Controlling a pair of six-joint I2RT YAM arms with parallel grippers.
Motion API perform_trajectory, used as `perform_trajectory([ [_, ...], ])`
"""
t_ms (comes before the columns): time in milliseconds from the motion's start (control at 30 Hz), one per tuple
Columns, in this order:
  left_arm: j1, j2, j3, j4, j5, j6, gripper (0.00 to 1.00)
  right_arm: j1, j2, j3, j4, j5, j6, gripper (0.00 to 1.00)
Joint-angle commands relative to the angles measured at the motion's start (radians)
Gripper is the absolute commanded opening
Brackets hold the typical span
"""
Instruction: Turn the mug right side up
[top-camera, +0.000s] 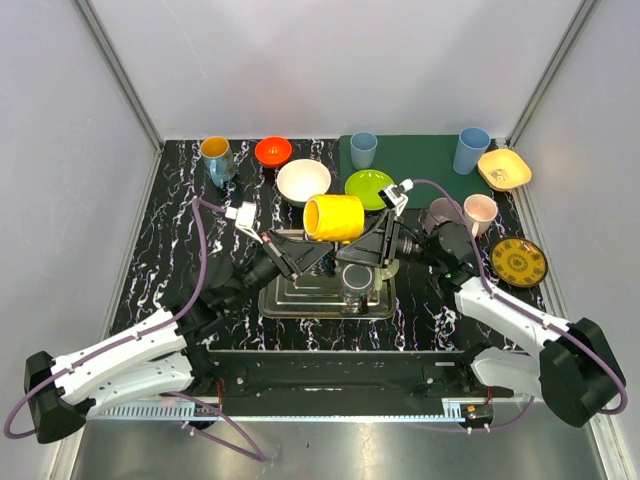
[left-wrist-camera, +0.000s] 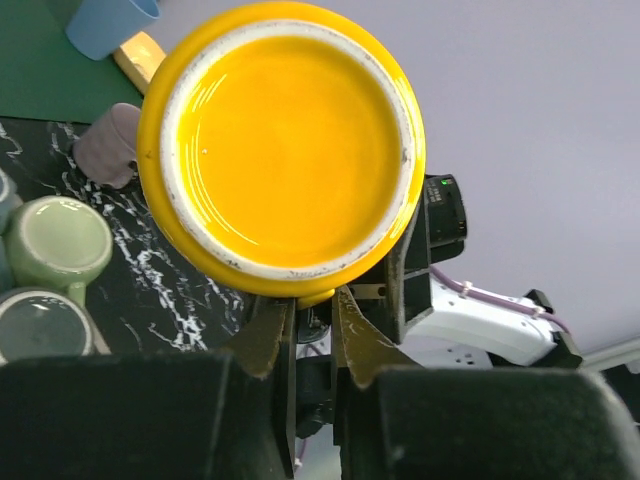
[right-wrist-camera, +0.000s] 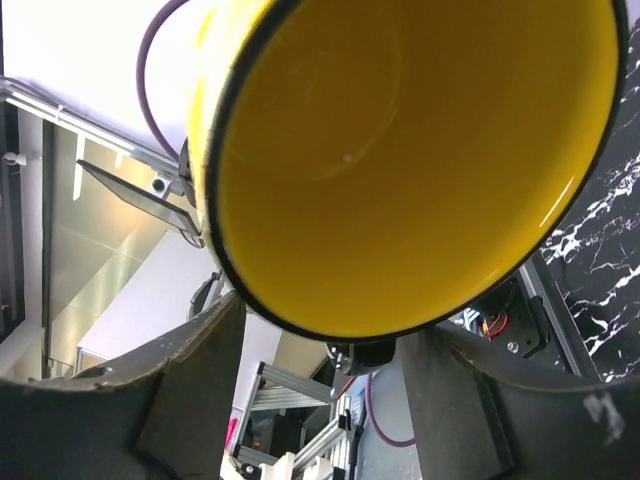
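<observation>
Mug position: the glossy yellow ceramic mug (top-camera: 333, 218) is off the desk, held in the air on its side over the far edge of the shallow steel tray (top-camera: 285, 300). Its base faces left and its mouth faces right. Judged half-way through the turn: neither upside down nor upright.

Left end effector (left-wrist-camera: 312, 300): fully closed, pinching a small yellow lip at the mug's lower edge. I take this for the handle. The left wrist view looks straight at the base, a yellow disc inside a white unglazed ring. A handle grip would explain how the mug can hang sideways with its body left free.

Right end effector (right-wrist-camera: 328, 318): jaws parted wide, one finger (right-wrist-camera: 190, 390) on each side of the lower rim, facing the open mouth. Likely placed to take the mug over or steady it, since one wrist may not be able to finish the rotation alone.

Not resolved:
- Handle almost entirely hidden, so the grip point is an inference.
- Whether the right fingers touch the rim: cannot tell. The mug fills that view and is cut off at the top.
- From above, both sets of fingertips show just in front of the mug's near side.
- A clear object on the tray (top-camera: 358, 282) is too indistinct to name.
</observation>
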Motion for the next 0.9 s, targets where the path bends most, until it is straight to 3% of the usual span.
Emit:
perform_trajectory([
  [0,0.005,-0.007,0.021,0.216,0.084,-0.048,0.00,0.004,0.042,0.068,0.154,-0.016,0.026,0.63],
  [200,0.005,-0.001,0.006,0.225,0.122,-0.062,0.00,0.004,0.081,0.088,0.202,0.001,0.046,0.48],
  [333,0.005,0.001,-0.011,0.236,0.131,-0.072,0.00,0.006,0.089,0.088,0.237,0.027,0.061,0.29],
  [433,0.005,-0.004,-0.023,0.239,0.134,-0.074,0.00,0.004,0.093,0.088,0.272,0.050,0.077,0.23],
  [500,0.005,-0.007,-0.028,0.236,0.137,-0.072,0.00,0.004,0.095,0.089,0.295,0.064,0.092,0.15],
  [567,0.005,-0.007,-0.034,0.228,0.139,-0.069,0.00,0.004,0.089,0.095,0.275,0.071,0.086,0.00],
  [700,0.005,-0.014,-0.040,0.175,0.131,-0.043,0.01,0.006,0.035,0.105,0.090,0.096,0.008,0.00],
  [733,0.005,-0.022,-0.040,0.144,0.130,-0.030,0.17,0.006,0.015,0.111,0.033,0.102,-0.064,0.00],
  [867,0.006,-0.074,-0.052,0.038,0.061,0.027,0.70,0.006,-0.169,0.173,-0.476,0.198,-0.332,0.00],
])
